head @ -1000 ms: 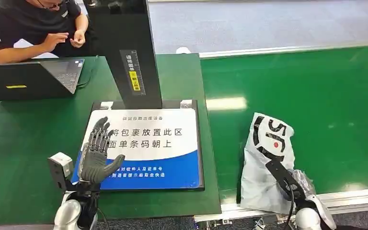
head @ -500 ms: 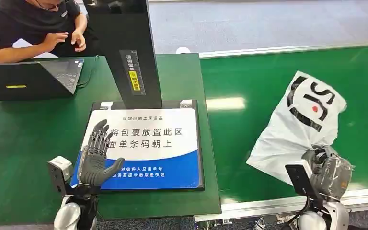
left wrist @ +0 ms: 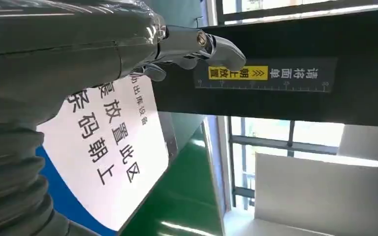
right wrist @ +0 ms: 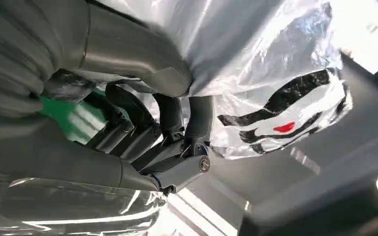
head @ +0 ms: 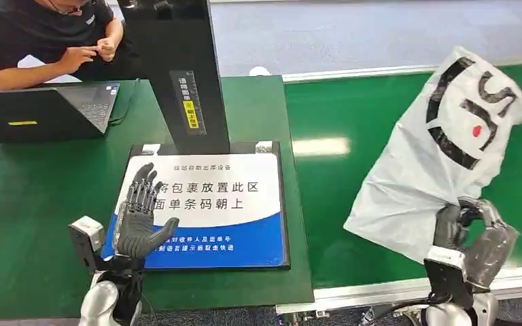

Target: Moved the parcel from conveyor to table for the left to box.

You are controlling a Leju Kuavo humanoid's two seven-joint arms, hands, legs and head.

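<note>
From the head view, your right hand (head: 472, 234) grips the white plastic parcel bag with black lettering (head: 442, 149) over the green conveyor (head: 353, 197); the green counter (head: 34, 197) lies leftward, under your spread, empty left hand (head: 136, 221). At the right wrist, fingers (right wrist: 177, 123) clamp its film.

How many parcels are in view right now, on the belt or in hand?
1. A white plastic parcel hangs lifted over the green conveyor, gripped at its lower end by the right hand. The left hand holds nothing, hovering over the placement sign.
</note>
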